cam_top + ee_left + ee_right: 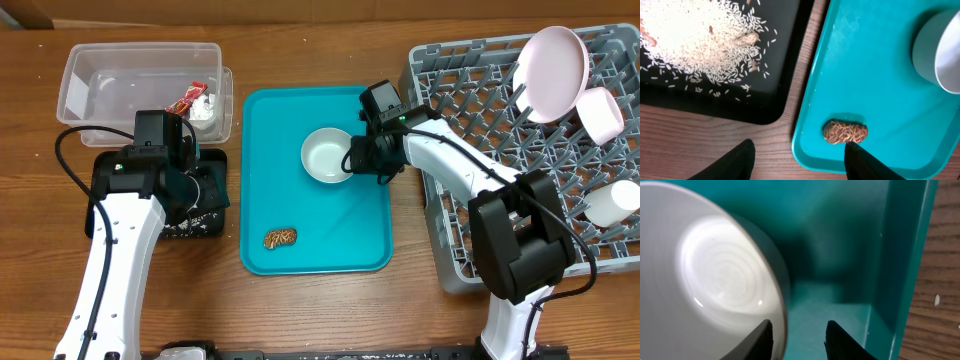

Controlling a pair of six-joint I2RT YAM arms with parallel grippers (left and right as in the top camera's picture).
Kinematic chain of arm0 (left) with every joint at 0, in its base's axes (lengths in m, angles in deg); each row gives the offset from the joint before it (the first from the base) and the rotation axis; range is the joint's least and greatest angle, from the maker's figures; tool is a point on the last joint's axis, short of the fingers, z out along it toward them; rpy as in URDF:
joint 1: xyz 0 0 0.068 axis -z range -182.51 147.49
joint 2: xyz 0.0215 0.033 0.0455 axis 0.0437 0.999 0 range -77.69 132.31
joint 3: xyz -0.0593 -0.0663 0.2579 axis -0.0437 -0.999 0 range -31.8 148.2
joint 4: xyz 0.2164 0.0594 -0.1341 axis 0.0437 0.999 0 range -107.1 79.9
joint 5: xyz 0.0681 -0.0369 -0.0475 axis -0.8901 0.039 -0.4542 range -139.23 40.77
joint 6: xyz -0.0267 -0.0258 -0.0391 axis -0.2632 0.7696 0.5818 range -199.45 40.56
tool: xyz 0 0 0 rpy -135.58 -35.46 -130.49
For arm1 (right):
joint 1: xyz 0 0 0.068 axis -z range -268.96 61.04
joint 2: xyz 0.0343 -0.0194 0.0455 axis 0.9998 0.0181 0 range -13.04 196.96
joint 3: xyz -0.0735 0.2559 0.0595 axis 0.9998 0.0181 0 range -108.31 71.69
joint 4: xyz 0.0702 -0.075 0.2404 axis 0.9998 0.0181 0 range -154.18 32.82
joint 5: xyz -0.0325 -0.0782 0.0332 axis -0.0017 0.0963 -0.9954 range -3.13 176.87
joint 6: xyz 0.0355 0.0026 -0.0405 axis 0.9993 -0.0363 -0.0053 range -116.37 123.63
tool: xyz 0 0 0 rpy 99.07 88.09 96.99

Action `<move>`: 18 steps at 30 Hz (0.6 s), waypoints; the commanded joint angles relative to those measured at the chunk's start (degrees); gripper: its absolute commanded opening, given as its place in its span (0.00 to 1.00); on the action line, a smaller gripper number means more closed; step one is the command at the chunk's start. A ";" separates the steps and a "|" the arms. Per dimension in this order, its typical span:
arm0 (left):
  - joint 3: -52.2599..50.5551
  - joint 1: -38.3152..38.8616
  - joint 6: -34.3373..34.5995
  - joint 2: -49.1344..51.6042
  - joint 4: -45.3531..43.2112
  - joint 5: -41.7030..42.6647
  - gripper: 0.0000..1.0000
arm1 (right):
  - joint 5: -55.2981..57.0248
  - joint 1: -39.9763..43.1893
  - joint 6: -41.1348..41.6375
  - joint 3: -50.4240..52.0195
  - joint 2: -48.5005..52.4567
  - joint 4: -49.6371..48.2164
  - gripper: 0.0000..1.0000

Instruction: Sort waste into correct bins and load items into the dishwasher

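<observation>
A white bowl (328, 155) sits on the teal serving tray (300, 250). My right gripper (355, 155) is open at the bowl's right rim. In the right wrist view one finger is inside the bowl (715, 275) and the other outside, with the gripper (797, 332) straddling the rim. My left gripper (800, 152) is open and empty, over the table between the black tray (785, 100) and the teal tray. The brown food lump (845, 132) lies just beyond its right fingertip. Rice grains (705, 40) lie in the black tray. No chopsticks are in view.
The clear tub (100, 75) at the back left holds a red wrapper (186, 100) and a white scrap (205, 110). The grey dish rack (450, 250) on the right holds a plate (555, 65), a cup (603, 113) and another white dish (612, 203).
</observation>
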 commanded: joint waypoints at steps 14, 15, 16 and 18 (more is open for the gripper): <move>-0.35 0.26 1.03 -0.59 -1.01 -0.66 0.61 | 0.61 1.29 -1.22 -4.24 -3.28 4.20 0.04; -0.35 0.26 1.03 -0.59 -1.11 -0.63 0.61 | 0.94 1.46 -1.57 -4.79 -4.20 4.68 0.04; -0.35 0.26 1.03 -0.59 -1.31 -0.63 0.61 | 3.39 2.05 -1.62 -6.19 -7.15 6.08 0.04; -0.35 0.26 1.03 -0.59 -1.44 -0.63 0.62 | 7.80 2.93 -1.60 -6.99 -10.56 6.71 0.04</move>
